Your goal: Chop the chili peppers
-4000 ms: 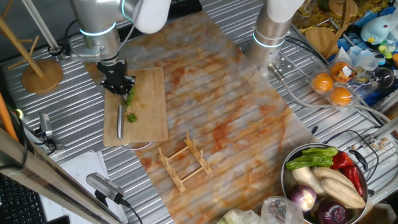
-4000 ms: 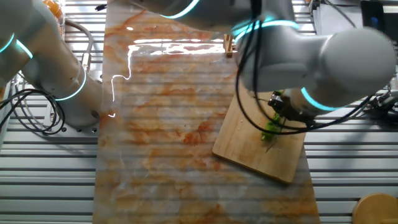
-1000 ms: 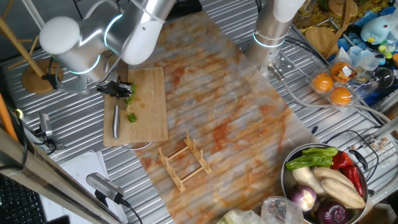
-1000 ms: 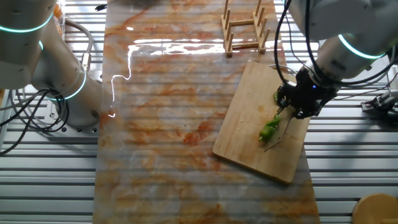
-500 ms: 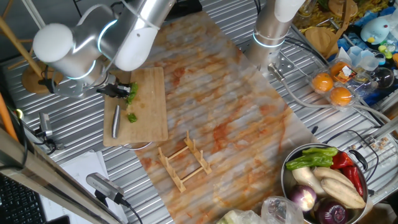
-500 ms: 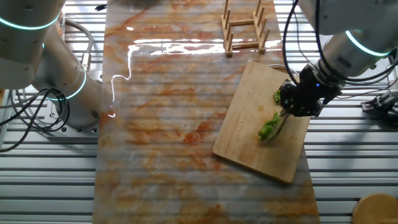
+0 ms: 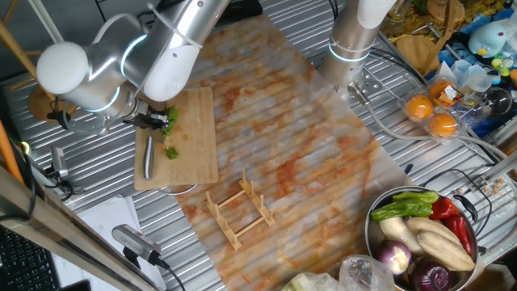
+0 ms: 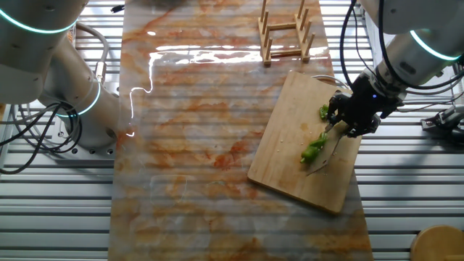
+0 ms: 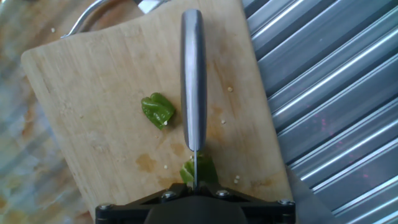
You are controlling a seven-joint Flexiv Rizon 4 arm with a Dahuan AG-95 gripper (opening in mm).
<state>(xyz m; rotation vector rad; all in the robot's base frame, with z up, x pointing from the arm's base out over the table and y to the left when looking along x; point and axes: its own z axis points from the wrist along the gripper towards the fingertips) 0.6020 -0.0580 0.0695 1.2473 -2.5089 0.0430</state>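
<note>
Since 4 s ago arm swung out to the bench edge side of the board, elbow now low over the slats; knife blade sits a bit further off the pepper bits vs then, little change in last 0.5 s. Pincer (image 8: 353,116) hangs at the board's outer edge, low over the wood; hand view shows the knife (image 9: 193,81) coming straight out from between the fingers, edge-on, so reads as clamped on the knife's blade end, handle pointing away. Knife handle (image 7: 149,156) lies along the board near its outer edge, parallel to the long side. Chili peppers (image 9: 157,111) are in pieces: one curled green chunk just beside the handle in hand view, apart from it; a second chunk (image 9: 198,170) right at the pincer, touching or under the blade, can't tell which. In the fixed views green bits (image 8: 314,149) sit on the cutting board (image 7: 195,136) close to the pincer, seeds scattered on the wood. Board lies on the streaked plastic sheet (image 7: 307,145) covering the slatted bench (image 8: 406,188). Wooden rack (image 7: 240,208) stands just past the board's end. Well apart: steel bowl (image 7: 375,242) of mixed veg, oranges (image 7: 431,115) in a clear tray.
</note>
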